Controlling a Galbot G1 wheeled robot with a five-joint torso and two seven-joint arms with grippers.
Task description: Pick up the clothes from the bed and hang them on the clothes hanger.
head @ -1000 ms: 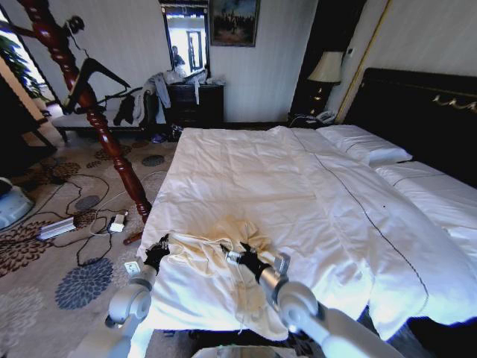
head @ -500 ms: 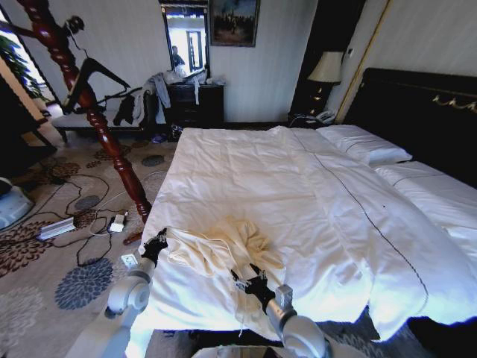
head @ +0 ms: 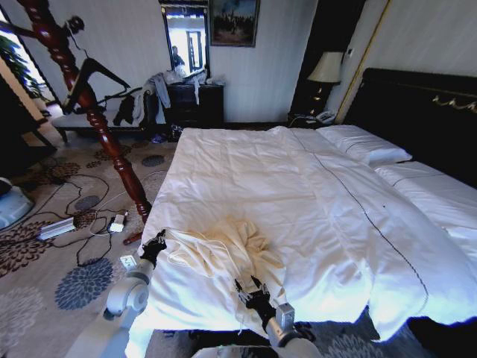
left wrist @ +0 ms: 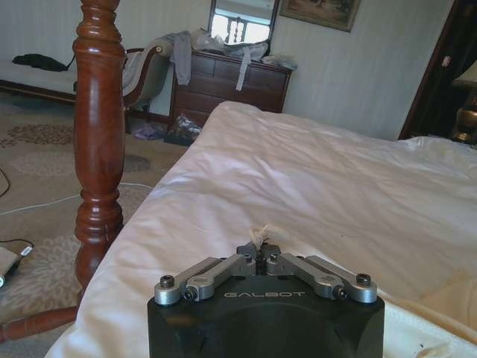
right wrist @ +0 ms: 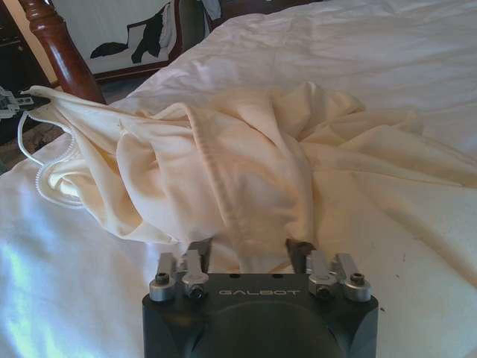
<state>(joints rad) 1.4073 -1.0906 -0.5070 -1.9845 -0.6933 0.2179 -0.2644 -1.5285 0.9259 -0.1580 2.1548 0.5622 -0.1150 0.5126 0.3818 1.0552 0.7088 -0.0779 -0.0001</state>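
one cream garment, two pincers, left pincer pinching it

bed: white quilt, black headboard | clothes: cream, bunched near the foot edge | pillows: white, at the headboard

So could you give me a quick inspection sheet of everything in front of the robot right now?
Surface: bed, white quilt, pillows by the black headboard.
Job's things: clothes, cream, bunched near the bed's near left corner; clothes hanger on the wooden pole.
Clutter: garments heaped by the dresser.
Grippers: left gripper at the bed's left edge, jaws shut on a corner of the clothes; right gripper at the near edge, jaws open around a fold.
Cables: cords and power strip on the carpet.
Surroundings: lamp, mirror, painting.
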